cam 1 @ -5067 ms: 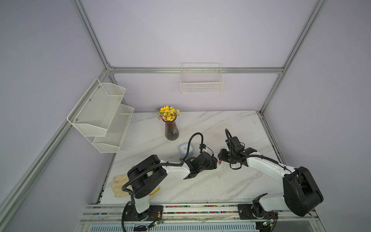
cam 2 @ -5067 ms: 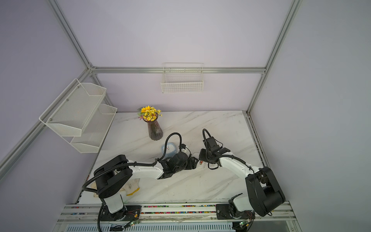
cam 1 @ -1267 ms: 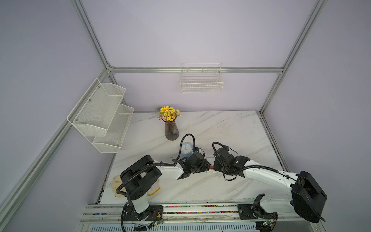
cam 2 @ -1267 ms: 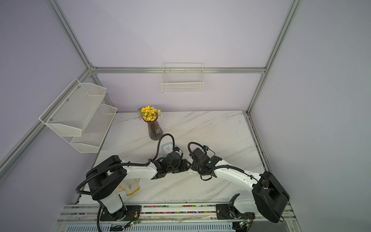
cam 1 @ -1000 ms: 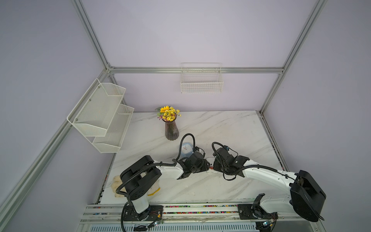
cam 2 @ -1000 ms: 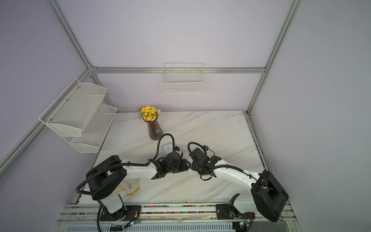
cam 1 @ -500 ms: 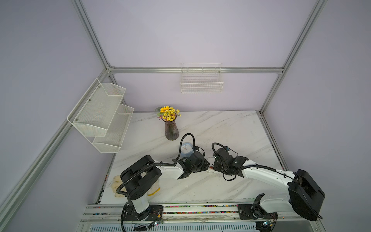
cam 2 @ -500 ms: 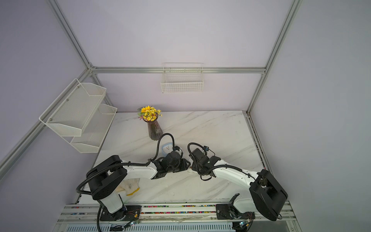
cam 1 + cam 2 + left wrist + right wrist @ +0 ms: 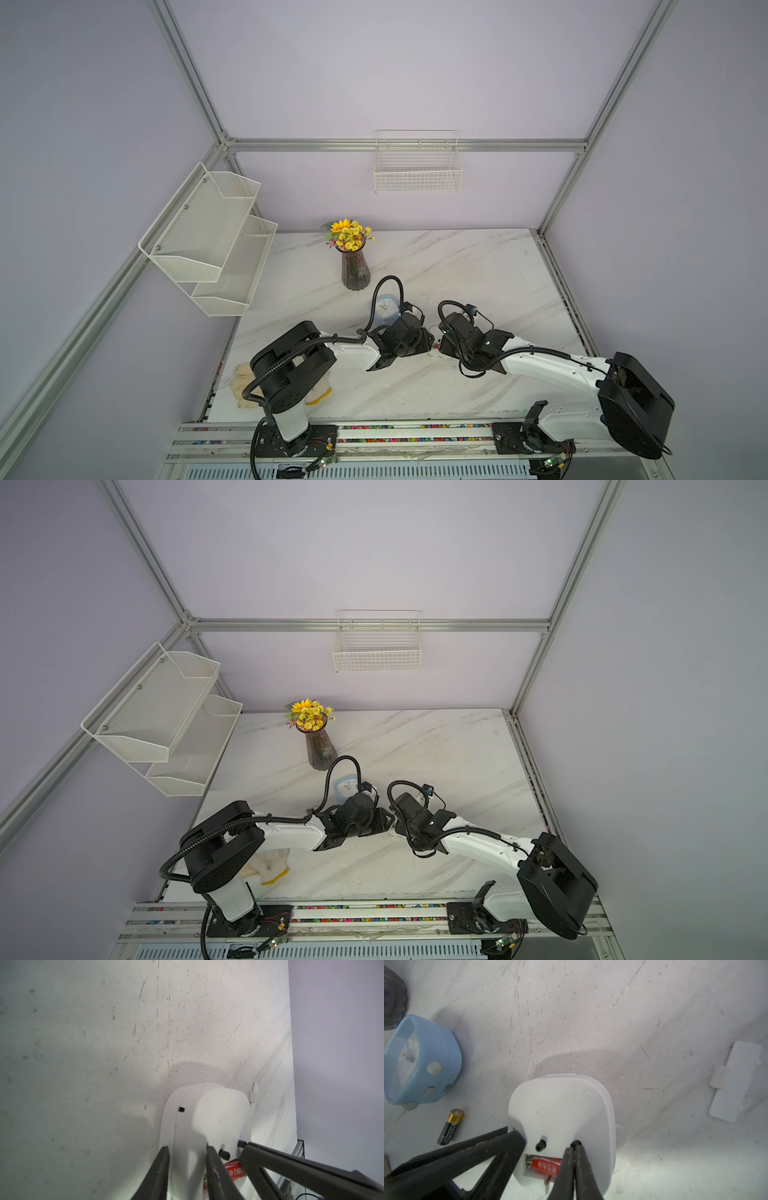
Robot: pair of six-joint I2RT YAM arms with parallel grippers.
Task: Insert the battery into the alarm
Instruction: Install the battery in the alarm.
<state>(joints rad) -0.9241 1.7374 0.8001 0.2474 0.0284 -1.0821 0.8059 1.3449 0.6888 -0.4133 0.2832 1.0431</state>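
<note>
Pressing the red battery [image 9: 545, 1166] fully down into its slot seems to be the step in hand. The slot is in the back of the white alarm [image 9: 560, 1105], which lies back side up on the table [image 9: 457, 266].

The right gripper [image 9: 574, 1147] is closed with nothing between its jaws and lies across one end of the battery. It should push straight down and gently, or the battery may jump out at the spring side. The left gripper [image 9: 187, 1154], partly open, clamps the edge of the alarm and should hold it firmly.

The marble table is scratched. A blue clock [image 9: 425, 1059], a second battery [image 9: 451, 1126] and a loose white lid [image 9: 735, 1082] lie near. A vase of flowers [image 9: 355, 270] stands further back, before pale purple walls.
</note>
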